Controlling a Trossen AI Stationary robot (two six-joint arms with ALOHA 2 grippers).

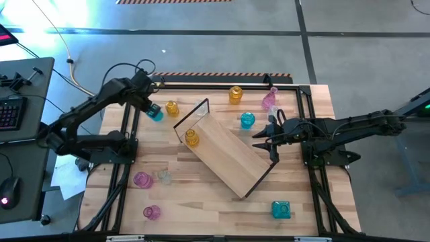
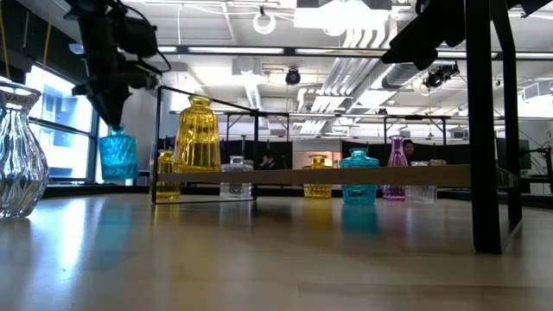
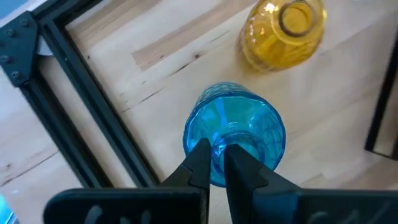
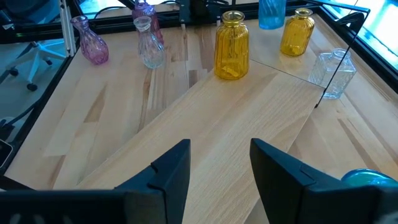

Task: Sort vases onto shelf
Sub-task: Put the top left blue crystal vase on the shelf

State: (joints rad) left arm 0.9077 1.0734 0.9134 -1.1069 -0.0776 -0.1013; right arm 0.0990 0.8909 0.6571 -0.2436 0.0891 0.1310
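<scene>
My left gripper (image 1: 149,106) is near the table's far-left corner, shut on a teal-blue vase (image 3: 233,124) that also shows in the low view (image 2: 118,155). An amber vase (image 1: 172,107) stands just right of it on the table. The light-wood shelf (image 1: 225,151) lies slantwise mid-table, with an amber vase (image 1: 191,138) standing on its left end. My right gripper (image 4: 221,168) hovers open over the shelf's right part (image 1: 263,141) and touches nothing. A teal vase (image 1: 247,121), a pink vase (image 1: 269,99) and an amber vase (image 1: 235,94) stand on the table beyond the shelf. My left gripper pinches the teal-blue vase at its top, at the neck's rim (image 3: 217,144), between the two fingertips. They come from above, pointing down. The vase hangs upright below the fingers, its base lifted clear of the table (image 2: 118,178). Whether one finger is inside the mouth I cannot tell.
Two pink vases (image 1: 142,179) (image 1: 152,212) and a clear one (image 1: 163,177) stand near the left front. A square teal vase (image 1: 281,210) stands at the right front. Black frame rails (image 1: 124,134) run along the table's sides. A clear vase (image 4: 333,71) stands beside the shelf's black end loop.
</scene>
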